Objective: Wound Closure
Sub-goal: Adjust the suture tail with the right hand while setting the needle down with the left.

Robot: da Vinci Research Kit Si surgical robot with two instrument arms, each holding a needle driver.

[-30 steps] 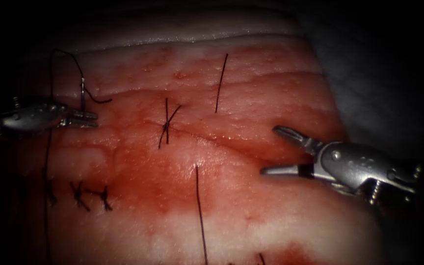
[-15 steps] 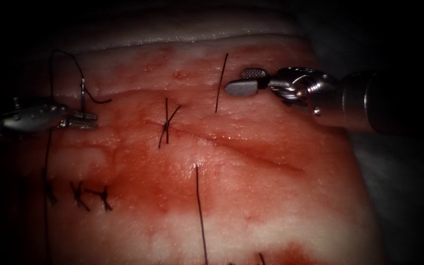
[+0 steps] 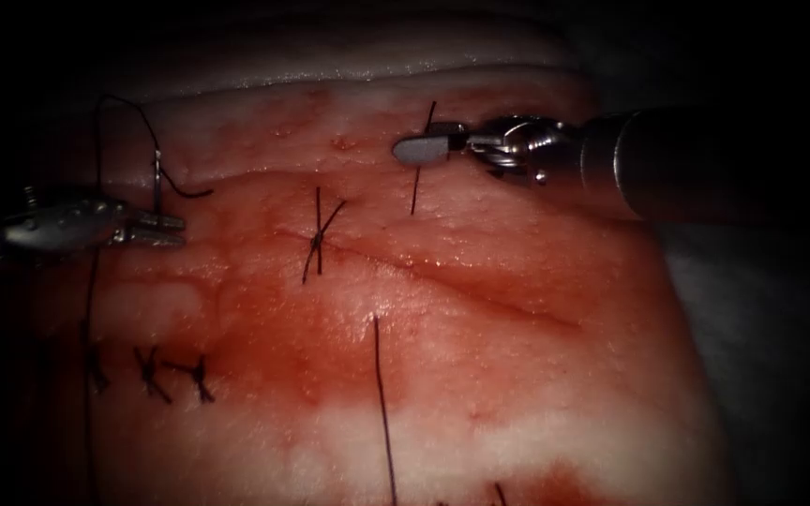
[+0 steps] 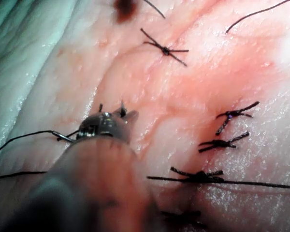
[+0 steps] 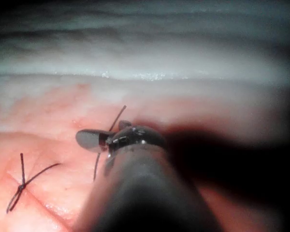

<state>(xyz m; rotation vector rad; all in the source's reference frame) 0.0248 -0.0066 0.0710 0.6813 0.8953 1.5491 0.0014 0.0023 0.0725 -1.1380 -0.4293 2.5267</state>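
Several knots (image 3: 317,242) on reddened tissue (image 3: 480,375)

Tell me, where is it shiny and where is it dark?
Endoscope view: light pools on the tissue, edges go dark; wet glints along the cut; the left claw, shut on the needle clear of the tissue, sits in gloom. Right wrist view: the right claw, at a cut thread end, casts a shadow on the tissue. Left wrist view: strong light all over.
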